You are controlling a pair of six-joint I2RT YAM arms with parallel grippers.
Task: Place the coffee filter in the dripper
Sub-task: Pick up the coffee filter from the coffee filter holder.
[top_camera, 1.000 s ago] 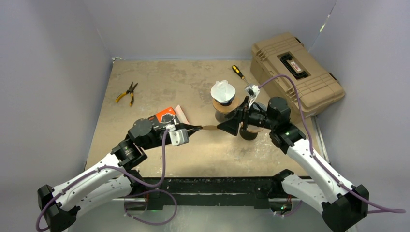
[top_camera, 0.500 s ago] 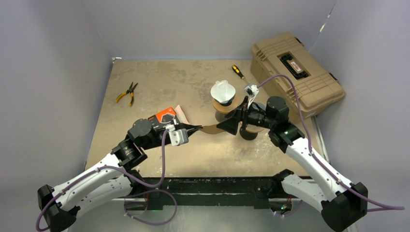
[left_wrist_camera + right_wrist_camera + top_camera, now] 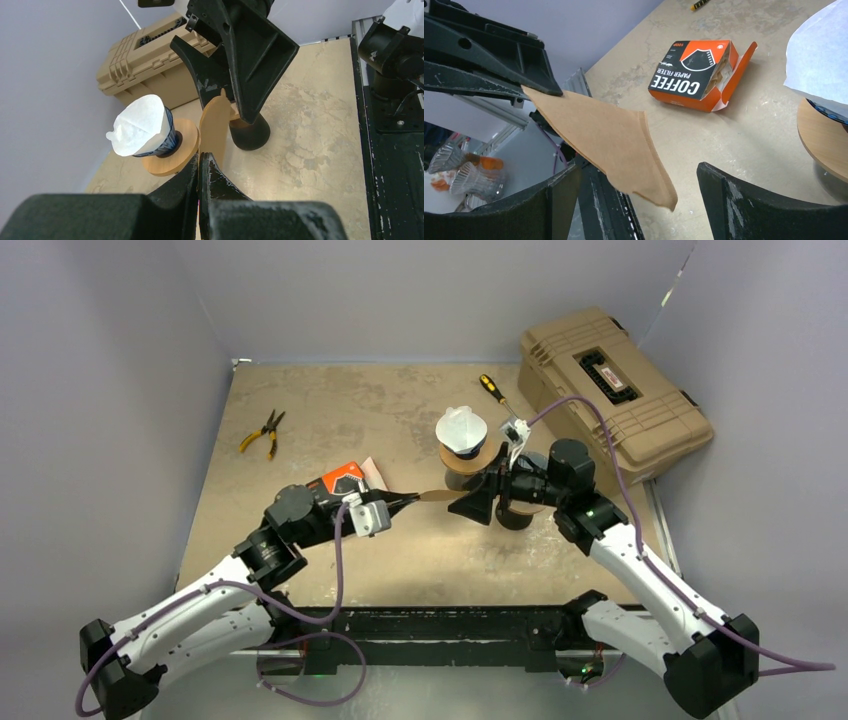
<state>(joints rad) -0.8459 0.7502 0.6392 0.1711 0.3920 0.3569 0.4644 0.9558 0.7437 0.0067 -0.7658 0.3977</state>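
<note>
Handing the brown paper filter (image 3: 599,135) across from arm to arm is the step in hand, I reckon. The left fingers (image 3: 212,175) are pinched fully shut on one corner of the filter, holding it out folded flat in the air, clear of the desk (image 3: 749,135). The right fingers (image 3: 739,205) stand wide apart w/ nothing gripped. The filter's free end sits btwn them, touching neither as far as the right wrist view shows.

The dripper (image 3: 169,135), blue-patterned, stands on a round wooden disc (image 3: 177,160) near the right fingers, off to their right in their own view & ahead-left of the left fingers. A white paper cone (image 3: 137,125) already sits in it, so I can't tell if the brown one goes in on top. An orange filter box (image 3: 696,75) lies open on the desk beyond the filter as the right fingers see it.

Next move, prob: the right fingers close on the free end, squarely & not too near the edge, since thin paper buckles or slips. Only then should the left fingers let go; releasing early would drop the filter. After that it has to be carried over the dripper & lowered point down, which is awkward w/ a flat-folded filter.
</note>
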